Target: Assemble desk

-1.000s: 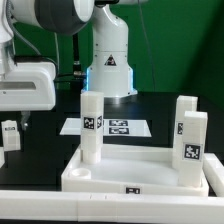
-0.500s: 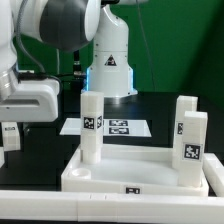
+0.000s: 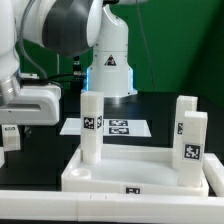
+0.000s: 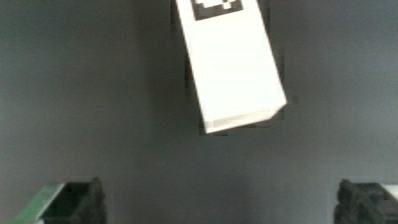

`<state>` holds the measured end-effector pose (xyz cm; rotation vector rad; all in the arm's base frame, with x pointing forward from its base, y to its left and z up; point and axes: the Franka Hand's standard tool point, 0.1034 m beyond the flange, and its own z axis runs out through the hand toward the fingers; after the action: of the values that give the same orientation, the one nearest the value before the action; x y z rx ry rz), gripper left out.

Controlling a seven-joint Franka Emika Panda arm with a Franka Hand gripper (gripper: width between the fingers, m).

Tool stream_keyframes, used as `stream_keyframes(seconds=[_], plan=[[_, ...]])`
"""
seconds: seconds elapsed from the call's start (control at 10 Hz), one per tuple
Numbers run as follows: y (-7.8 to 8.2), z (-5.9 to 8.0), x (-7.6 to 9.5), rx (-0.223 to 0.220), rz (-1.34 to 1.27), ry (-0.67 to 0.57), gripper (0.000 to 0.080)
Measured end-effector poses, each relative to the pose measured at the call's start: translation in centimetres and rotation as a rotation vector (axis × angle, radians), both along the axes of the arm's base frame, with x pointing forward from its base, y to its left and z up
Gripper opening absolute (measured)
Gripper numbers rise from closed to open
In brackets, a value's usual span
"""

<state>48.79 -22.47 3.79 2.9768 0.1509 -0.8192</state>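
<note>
A large white plastic rectangular tray-like tabletop point(image 3: 140, 172) with a raised rim is seen lying on the dark table point(image 3: 45, 150), near the camera and towards the exterior view's right. Three white square post legs are seen standing upright in it. One leg point(image 3: 92, 128) stands at the tray's far corner on the exterior view's left and carries a small black-and-white square tag on its face. A second leg point(image 3: 192, 147), also tagged, stands at the near corner on the exterior view's right. A third leg point(image 3: 184, 114) is partly hidden just behind the second, farther from the camera. A small tag is also seen on the tray's near rim.

A fourth white square leg point(image 3: 10, 135) is seen at the exterior view's left edge, apart from the tray, partly hidden under the arm. In the wrist view this loose white leg point(image 4: 235, 65) is shown lying tilted on the dark table, with a tag at one end.

Beyond the tray, a thin flat white marker board point(image 3: 112, 127) with printed tags lies on the table, partly hidden by the first leg.

The two-finger gripper point(image 4: 222, 205) is seen in the wrist view with its dark fingertips point(image 4: 68, 203) spread wide apart, one at each side, and nothing between them. The loose leg lies clear of both fingertips. The white Franka arm point(image 3: 60, 30) fills the upper left of the exterior view, with its white base point(image 3: 110, 60) standing at the far side of the table before a green backdrop point(image 3: 185, 45).
</note>
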Motion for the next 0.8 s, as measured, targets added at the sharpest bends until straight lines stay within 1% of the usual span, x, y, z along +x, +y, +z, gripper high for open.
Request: stream_keyframes(seconds=[0.1,0.2,0.3,0.7,0.8], plan=[[-0.3,-0.3,-0.7,0.031,0.037,0.013,0.0649],[-0.9,-0.3,-1.1,0.074,0.092,0.020,0.0649],[-1.0,0.0,-1.1,0.102,0.133,0.017,0.0649],[-0.7,-0.3,-1.5,0.098,0.120,0.056,0.0649],[-0.5,-0.3,-2.1,0.048,0.121,0.144,0.0649]])
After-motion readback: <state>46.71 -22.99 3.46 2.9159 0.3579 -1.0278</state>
